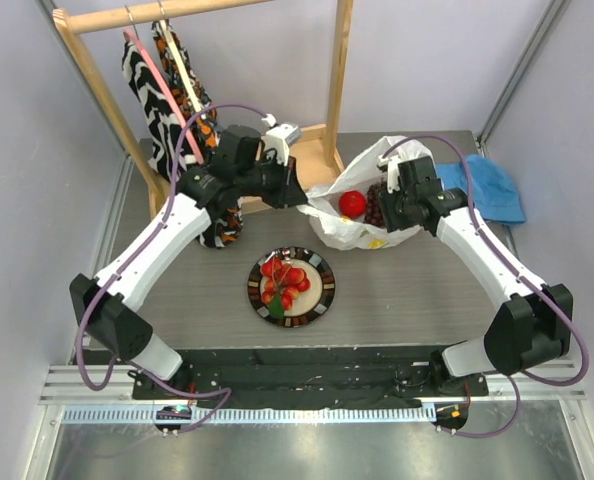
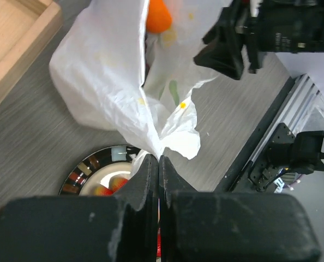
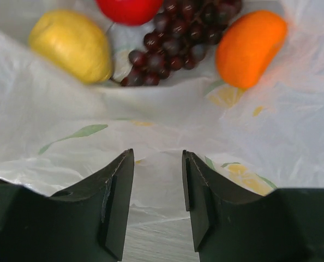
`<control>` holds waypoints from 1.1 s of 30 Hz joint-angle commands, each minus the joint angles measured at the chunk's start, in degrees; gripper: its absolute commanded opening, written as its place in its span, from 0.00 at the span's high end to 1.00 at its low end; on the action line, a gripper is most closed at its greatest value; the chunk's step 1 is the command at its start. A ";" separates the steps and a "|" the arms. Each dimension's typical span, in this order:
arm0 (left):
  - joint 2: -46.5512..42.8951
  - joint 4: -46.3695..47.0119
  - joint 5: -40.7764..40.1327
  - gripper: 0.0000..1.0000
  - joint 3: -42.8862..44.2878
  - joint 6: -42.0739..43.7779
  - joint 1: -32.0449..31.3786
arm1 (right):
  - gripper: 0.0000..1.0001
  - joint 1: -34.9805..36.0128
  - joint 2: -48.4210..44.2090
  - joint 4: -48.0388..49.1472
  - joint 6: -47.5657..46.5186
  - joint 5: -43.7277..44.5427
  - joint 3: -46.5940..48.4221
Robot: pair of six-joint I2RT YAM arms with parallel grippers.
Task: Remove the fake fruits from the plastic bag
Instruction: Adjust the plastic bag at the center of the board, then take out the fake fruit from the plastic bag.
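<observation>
The white plastic bag (image 1: 349, 228) lies open behind the plate. In it I see a red apple (image 1: 352, 203), dark grapes (image 1: 375, 208) and a lemon (image 1: 377, 242). The right wrist view shows the lemon (image 3: 72, 46), apple (image 3: 129, 8), grapes (image 3: 175, 38) and an orange (image 3: 249, 46) lying on the bag (image 3: 151, 131). My left gripper (image 2: 159, 159) is shut on the bag's edge (image 2: 167, 136), at the bag's left side (image 1: 305, 200). My right gripper (image 3: 157, 158) is open and empty above the bag's near rim (image 1: 389, 208). The red berries (image 1: 283, 282) lie on the plate.
A round striped plate (image 1: 322, 290) sits in front of the bag; it also shows in the left wrist view (image 2: 88, 166). A blue hat (image 1: 489, 190) lies right of the bag. A wooden clothes rack (image 1: 322, 150) with hanging garments (image 1: 172, 90) stands at the back left.
</observation>
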 commanded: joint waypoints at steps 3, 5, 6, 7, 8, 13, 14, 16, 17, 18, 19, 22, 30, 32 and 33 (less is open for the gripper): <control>2.15 -0.04 2.45 1.00 -1.57 0.37 -0.27 | 0.53 0.16 5.56 8.15 3.62 -5.44 4.27; 3.03 -1.35 2.36 1.00 -1.13 2.65 -0.36 | 0.53 0.17 7.06 8.33 6.24 -5.97 4.88; 3.21 -2.06 1.75 1.00 -0.43 3.88 -0.36 | 0.53 0.08 7.59 8.42 7.21 -6.41 5.14; 3.73 -2.67 1.40 1.00 -0.16 4.59 -0.27 | 0.53 0.16 8.64 8.50 9.75 -8.59 5.49; 3.91 -4.07 1.39 1.00 0.19 5.03 -0.27 | 0.53 0.17 9.09 8.24 12.56 -9.74 5.85; 4.00 -6.98 0.16 1.00 -0.60 5.30 -0.36 | 0.57 2.36 11.02 5.52 13.21 -12.21 12.17; 2.70 -7.33 0.77 1.00 -1.21 5.56 -0.27 | 0.57 2.80 11.55 4.21 12.42 -12.39 13.83; 0.93 -7.77 2.62 1.00 -3.58 5.13 -0.27 | 0.57 3.50 11.55 3.85 10.92 -10.47 14.02; -1.68 -8.47 3.58 1.00 -4.37 4.95 -0.27 | 0.57 4.55 11.38 3.67 10.91 -9.24 12.72; -2.84 -8.74 5.59 1.00 -6.64 5.29 -0.27 | 0.57 5.43 11.03 3.50 10.74 -9.14 11.31; -4.33 -8.92 5.78 1.00 -7.88 5.38 -0.27 | 0.57 6.92 10.07 3.41 10.74 -8.61 9.21; -7.51 -10.85 5.00 1.00 -11.93 6.26 -0.27 | 0.57 11.67 5.76 3.84 13.37 -9.04 -0.55; -7.16 -9.62 1.57 1.00 -15.46 11.88 -0.19 | 0.56 9.67 9.52 8.76 11.88 -3.25 4.52; -6.63 -10.67 0.69 1.00 -15.02 12.94 -0.19 | 0.55 9.13 10.93 10.26 13.28 -3.25 5.66; -6.63 -11.03 0.78 1.00 -14.84 13.29 -0.19 | 0.54 9.13 11.72 10.70 13.55 -1.42 6.11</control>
